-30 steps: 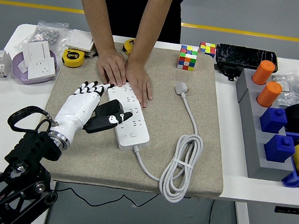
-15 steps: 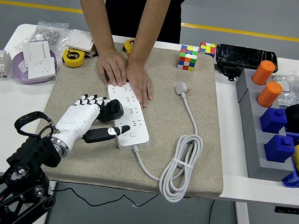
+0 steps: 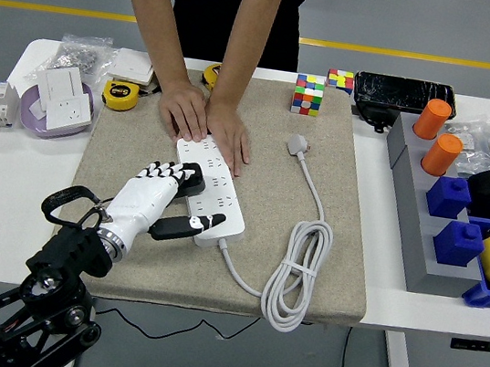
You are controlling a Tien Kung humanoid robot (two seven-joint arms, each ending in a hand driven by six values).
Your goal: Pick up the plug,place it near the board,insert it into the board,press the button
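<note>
Now my left robot hand (image 3: pixel 161 201) at board (image 3: pixel 212 188), fingers around black plug (image 3: pixel 188 179) on its sockets, thumb near button end. Person's hands (image 3: pixel 206 122) steady far end. Insertion step; next I press plug home.

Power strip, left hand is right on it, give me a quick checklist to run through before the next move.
1. Black plug seated in the power strip: cannot tell, the left hand partly hides it.
2. Strip held steady: ok, the person's hands press flat on its far end.
3. Thumb at the strip's near end, by the button: ok, contact cannot tell.
4. White cable clear of the hand: ok, coiled to the right.
5. Right hand clear: ok, out of view.
</note>
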